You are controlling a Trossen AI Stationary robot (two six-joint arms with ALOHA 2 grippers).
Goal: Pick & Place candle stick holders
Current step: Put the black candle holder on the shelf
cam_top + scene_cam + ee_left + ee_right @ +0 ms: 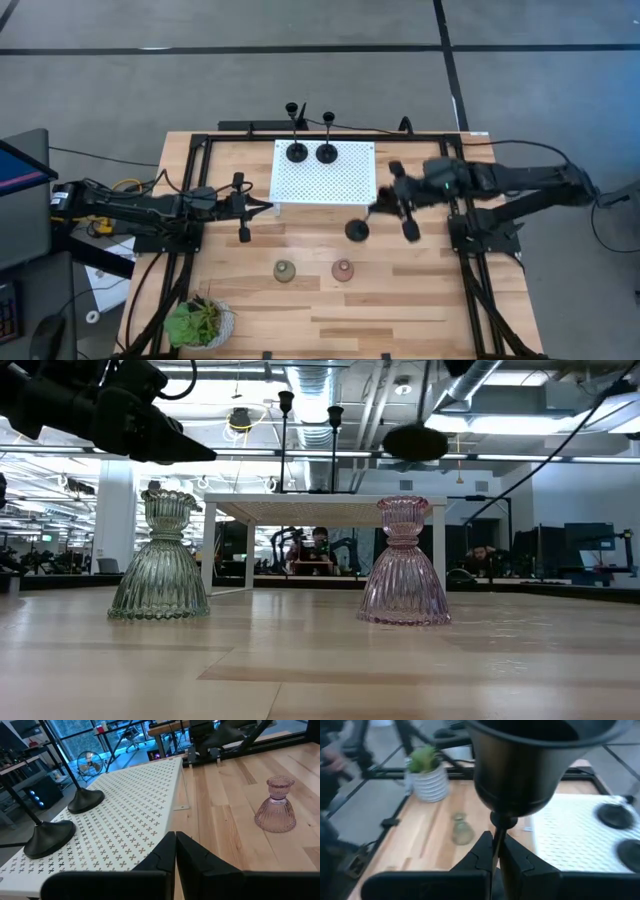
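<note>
Two slim black holders [311,152] stand on the white perforated board [345,185], far side. Right gripper [496,851] fingers pinch a third black holder [357,229]; the low view shows it airborne. Left gripper [175,851] fingers pressed together.

Held black candle stick holder [535,765] blurred, rim cut off; its base hidden.

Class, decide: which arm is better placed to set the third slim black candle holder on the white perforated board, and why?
The right. Its pincer is shut on the slim black candle holder, beside the white perforated board. The left pincer holds nothing, at the board's other side.
</note>
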